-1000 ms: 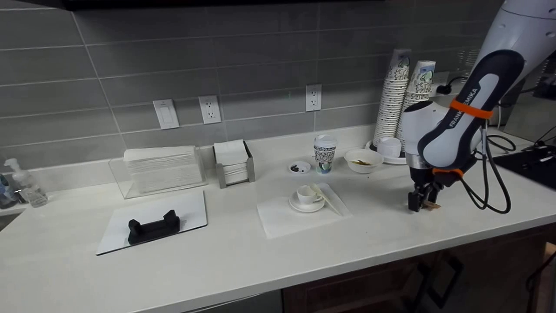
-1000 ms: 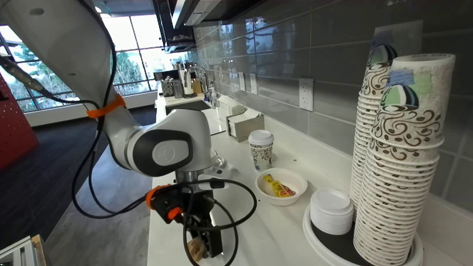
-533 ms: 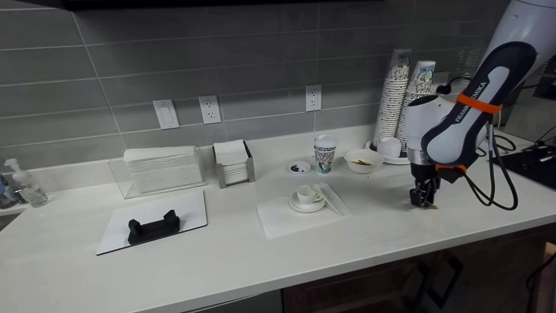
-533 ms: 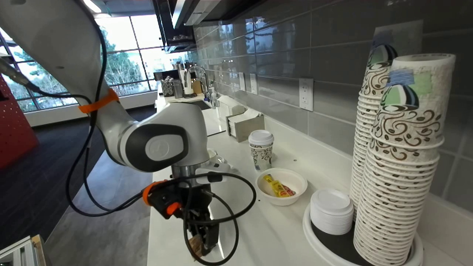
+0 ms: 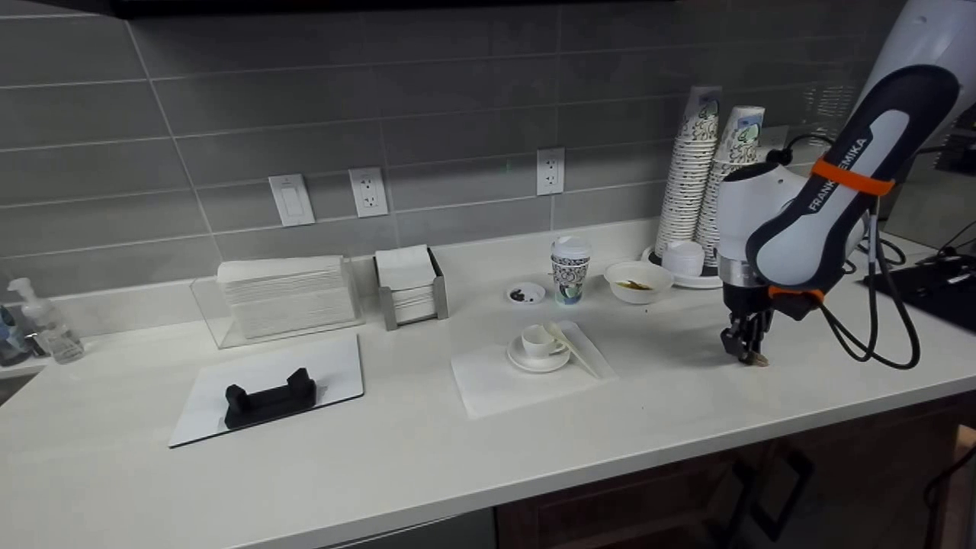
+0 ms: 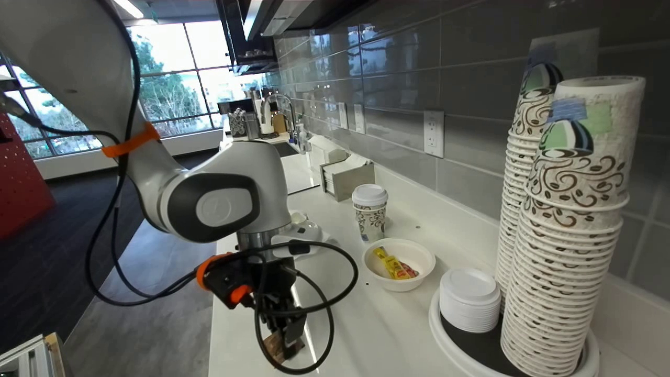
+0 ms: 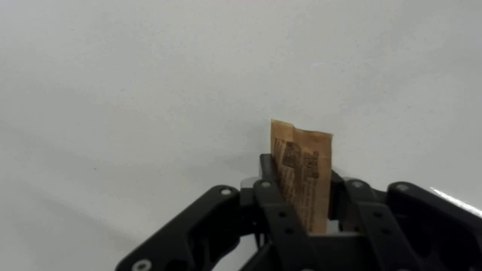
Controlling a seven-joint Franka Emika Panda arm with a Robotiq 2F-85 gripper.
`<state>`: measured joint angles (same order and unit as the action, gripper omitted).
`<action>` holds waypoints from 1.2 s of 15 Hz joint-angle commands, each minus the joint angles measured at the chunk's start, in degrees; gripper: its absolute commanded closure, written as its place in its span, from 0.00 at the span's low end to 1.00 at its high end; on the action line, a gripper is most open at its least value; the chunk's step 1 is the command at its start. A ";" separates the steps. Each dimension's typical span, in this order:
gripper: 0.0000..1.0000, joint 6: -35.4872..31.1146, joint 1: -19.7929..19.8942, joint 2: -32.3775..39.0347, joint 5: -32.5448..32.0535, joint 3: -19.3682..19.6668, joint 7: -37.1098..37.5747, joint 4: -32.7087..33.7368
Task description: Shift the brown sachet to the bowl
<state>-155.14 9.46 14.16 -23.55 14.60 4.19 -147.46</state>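
Observation:
The brown sachet (image 7: 305, 173) stands between the two fingers in the wrist view, creased lengthwise, its far end sticking out past the fingertips. It also shows low at the counter in both exterior views (image 5: 757, 360) (image 6: 273, 346). My gripper (image 7: 301, 167) is partly closed, with a finger against each long side of the sachet; it points down at the counter (image 5: 746, 354). I cannot tell whether the sachet is clear of the surface. The white bowl (image 6: 420, 256) holds yellow and red packets. In an exterior view the bowl (image 5: 637, 296) stands behind and left of my gripper.
A lidded paper cup (image 5: 571, 268) stands beside the bowl. Tall cup stacks (image 6: 570, 235) and white lids (image 6: 469, 301) sit on a round tray. A small cup (image 5: 537, 341) on a saucer and a small dish (image 5: 526, 293) lie left. Arm cables loop around the gripper.
The gripper has risen slightly and its fingers have come closer together around the sachet. The arm links have shifted right in an exterior view, and the sachet has moved and turned slightly with the gripper.

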 commanded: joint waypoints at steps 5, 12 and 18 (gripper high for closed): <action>0.76 -1.80 -1.12 -3.29 -0.50 0.76 -0.49 -3.49; 0.85 -1.85 -1.50 -4.65 -1.02 0.84 0.18 -4.64; 1.00 -3.21 -2.03 -6.55 -3.36 2.03 3.80 -5.18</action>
<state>-156.17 8.64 10.90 -24.33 14.91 4.87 -150.24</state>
